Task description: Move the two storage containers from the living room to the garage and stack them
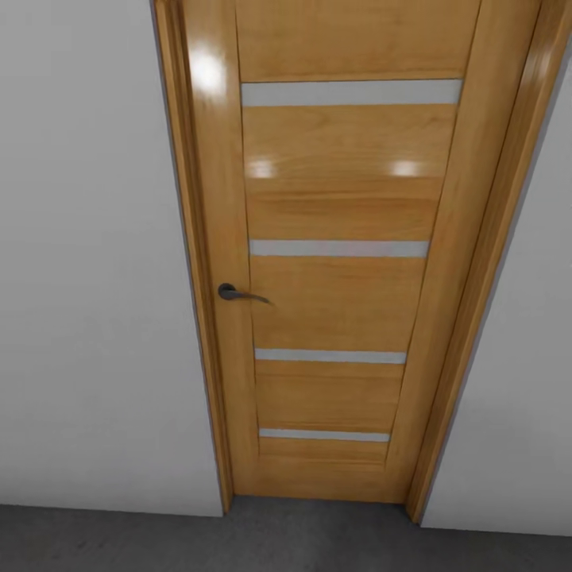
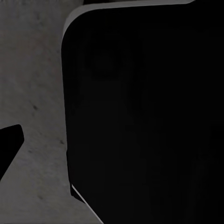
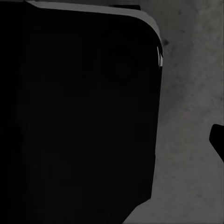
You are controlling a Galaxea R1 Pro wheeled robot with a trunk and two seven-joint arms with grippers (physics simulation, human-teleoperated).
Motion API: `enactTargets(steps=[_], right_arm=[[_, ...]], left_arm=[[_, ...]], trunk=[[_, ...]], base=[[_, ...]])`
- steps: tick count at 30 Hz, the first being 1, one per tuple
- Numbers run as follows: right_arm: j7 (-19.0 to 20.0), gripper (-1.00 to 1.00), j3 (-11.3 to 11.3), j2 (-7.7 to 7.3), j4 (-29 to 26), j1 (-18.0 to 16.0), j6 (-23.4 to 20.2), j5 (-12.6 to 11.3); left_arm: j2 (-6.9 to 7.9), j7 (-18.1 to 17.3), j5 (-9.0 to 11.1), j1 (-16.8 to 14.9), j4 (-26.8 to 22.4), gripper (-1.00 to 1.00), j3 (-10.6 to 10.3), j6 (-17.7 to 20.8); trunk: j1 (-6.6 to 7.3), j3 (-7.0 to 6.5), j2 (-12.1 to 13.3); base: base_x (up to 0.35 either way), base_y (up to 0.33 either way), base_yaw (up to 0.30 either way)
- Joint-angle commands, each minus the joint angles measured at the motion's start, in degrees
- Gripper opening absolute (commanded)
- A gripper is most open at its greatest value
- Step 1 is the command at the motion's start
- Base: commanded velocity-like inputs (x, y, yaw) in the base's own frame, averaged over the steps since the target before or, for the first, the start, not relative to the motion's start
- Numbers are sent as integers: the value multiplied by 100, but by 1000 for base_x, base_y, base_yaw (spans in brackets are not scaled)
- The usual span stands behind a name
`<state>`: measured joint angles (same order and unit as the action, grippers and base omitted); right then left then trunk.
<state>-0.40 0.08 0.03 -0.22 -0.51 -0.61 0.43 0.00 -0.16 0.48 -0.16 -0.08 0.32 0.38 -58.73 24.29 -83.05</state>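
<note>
The two storage containers are out of view. In the head view I face a closed wooden door (image 1: pixel 334 262) set in a pale grey-white wall (image 1: pixel 87 278), with the dark grey concrete floor (image 1: pixel 159 544) along the bottom. In the left wrist view one dark fingertip (image 2: pixel 9 147) pokes in over the speckled floor (image 2: pixel 32 84). In the right wrist view another dark fingertip (image 3: pixel 218 140) shows at the edge over the floor (image 3: pixel 186 93). Neither view shows how the jaws stand.
The door has several frosted horizontal strips and a dark lever handle (image 1: pixel 238 294) on its left side. Its wooden frame (image 1: pixel 485 262) meets white wall on both sides. A large black rounded robot panel (image 2: pixel 140 116) (image 3: pixel 79 116) blocks much of each wrist view.
</note>
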Motion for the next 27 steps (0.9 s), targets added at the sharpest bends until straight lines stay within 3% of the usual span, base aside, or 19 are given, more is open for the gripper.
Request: enactTargets(steps=[1, 5, 11, 16, 18, 23, 27], right_arm=[[-4, 100, 1, 0, -12, -2, -5, 7], [-4, 100, 1, -2, -192, -2, -6, 16], [-31, 100, 18, 21, -1245, -1, -9, 34], [-45, 100, 79, 125, -1982, -2, -14, 50], [-53, 100, 193, 140, -2359, 0, -19, 51], [-63, 100, 716, 152, -3257, -2, -153, 53], [-78, 100, 1156, 154, -3944, 0, -522, 66]], left_arm=[[0, -2, 5, -2, -1, 100, 3, 4], [0, -2, 5, -2, -1, 100, 3, 4], [0, -2, 5, -2, -1, 100, 3, 2], [0, -2, -2, -2, -1, 100, 3, 4], [0, -2, -3, -2, -1, 100, 3, 5], [0, 13, -2, -2, -1, 100, 3, 3], [0, 25, 2, -2, -1, 100, 3, 4]], trunk=[[0, 4, -3], [0, 1, -3], [0, 0, -3], [0, 0, -3], [0, 0, -3], [0, 0, -3], [0, 0, -3]], base=[[0, 0, -7], [0, 0, -4], [0, 0, 0], [0, 0, 0], [0, 0, 0], [0, 0, 0], [0, 0, 0]])
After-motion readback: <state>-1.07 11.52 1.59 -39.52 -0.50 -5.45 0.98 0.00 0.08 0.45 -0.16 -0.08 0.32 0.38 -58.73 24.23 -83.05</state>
